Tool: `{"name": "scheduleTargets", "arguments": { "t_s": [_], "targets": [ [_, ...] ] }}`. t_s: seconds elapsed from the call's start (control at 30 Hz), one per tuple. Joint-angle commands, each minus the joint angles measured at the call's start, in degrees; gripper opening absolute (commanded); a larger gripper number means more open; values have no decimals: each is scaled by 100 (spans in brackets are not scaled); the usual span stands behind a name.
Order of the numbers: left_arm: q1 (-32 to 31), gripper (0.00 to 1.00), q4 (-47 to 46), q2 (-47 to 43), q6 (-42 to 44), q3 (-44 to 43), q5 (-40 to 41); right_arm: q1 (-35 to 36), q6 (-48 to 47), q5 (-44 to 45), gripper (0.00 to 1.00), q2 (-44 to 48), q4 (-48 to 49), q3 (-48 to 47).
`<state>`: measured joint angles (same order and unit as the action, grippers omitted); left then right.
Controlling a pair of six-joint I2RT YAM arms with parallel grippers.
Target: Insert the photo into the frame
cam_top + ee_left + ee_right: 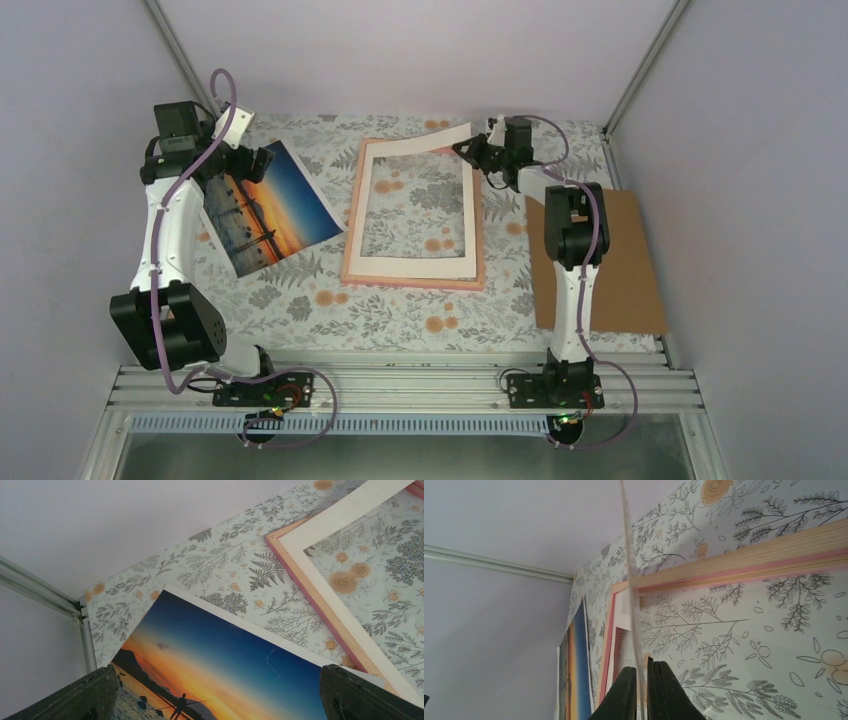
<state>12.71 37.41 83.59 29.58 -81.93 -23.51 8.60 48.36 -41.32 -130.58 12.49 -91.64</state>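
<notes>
On the floral-covered worktop (400, 322), a brown backing board (630, 270) lies flat to the right of the frame (410, 284), partly under the right arm. The pink frame lies flat at the middle, and a cream-white mat board (412, 266) rests inside it along its near and left sides. The photo (270, 205) lies face up on the worktop just left of the frame, turned at an angle and with one corner over the frame's left edge. Over the photo's far end, the left end effector (258, 162) hangs with its fingers spread wide and gripping nothing. At the frame's far right corner, the right end effector (470, 150) is clamped on the mat board's corner, which is raised off the frame.
</notes>
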Motion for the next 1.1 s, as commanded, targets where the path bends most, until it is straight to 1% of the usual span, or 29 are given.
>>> {"name": "scheduleTargets", "arguments": {
  "t_s": [0.0,0.07,0.17,0.27,0.33,0.5,0.63,0.7,0.77,0.8,0.83,0.97,1.07],
  "targets": [
    [-32,100,19,81,74,-206,-25,119,-229,85,8,-156,-75,-289],
    [-32,100,34,96,85,-229,-16,126,-227,108,15,-173,-101,-312],
    [-33,100,55,110,103,-248,-14,148,-241,181,31,-161,-218,-312],
    [-32,100,56,112,108,-244,-14,158,-249,267,53,-114,-355,-307],
    [-32,100,56,113,109,-238,-16,174,-297,305,61,-73,-450,-326],
    [-33,100,21,109,84,-203,-38,252,-429,524,77,51,-805,-407],
    [-32,100,43,97,136,-178,-40,355,-612,779,86,122,-1210,-547],
    [-36,100,49,88,168,-180,-31,424,-707,886,87,174,-1380,-584],
    [-32,100,64,87,171,-171,-37,510,-834,1177,89,235,-1571,-637],
    [-32,100,65,82,168,-166,-40,549,-911,1342,93,248,-1695,-688],
    [-32,100,60,86,164,-160,-52,584,-982,1462,95,252,-1806,-734],
    [-32,100,41,70,152,-134,-66,658,-1135,1870,96,335,-2095,-852],
    [-32,100,6,51,162,-89,-66,707,-1327,2154,100,402,-2301,-960]
  ]
}}
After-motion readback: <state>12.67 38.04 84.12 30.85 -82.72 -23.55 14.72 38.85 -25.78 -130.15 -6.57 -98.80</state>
